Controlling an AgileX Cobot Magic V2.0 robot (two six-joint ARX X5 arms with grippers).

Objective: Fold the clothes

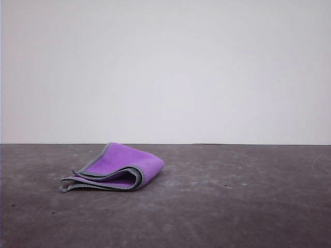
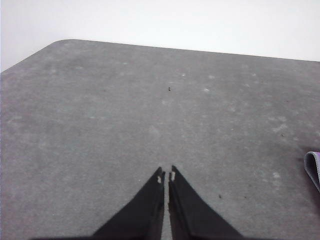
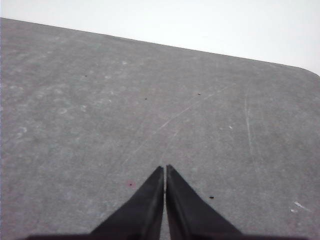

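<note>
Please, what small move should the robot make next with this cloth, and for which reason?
Probably none beyond a check: the cloth already lies folded in layers on the table, purple face out, grey edging stacked at its open side. Both the left pincer and the right pincer are shut and empty over bare table. If anything, the left one could press the loose layers flat.

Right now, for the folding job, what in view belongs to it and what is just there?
Belongs to the job:
- cloth, purple face out, lying folded over
- left gripper, shut, holding nothing
- right gripper, shut, holding nothing

Just there:
- grey table
- white wall
</note>
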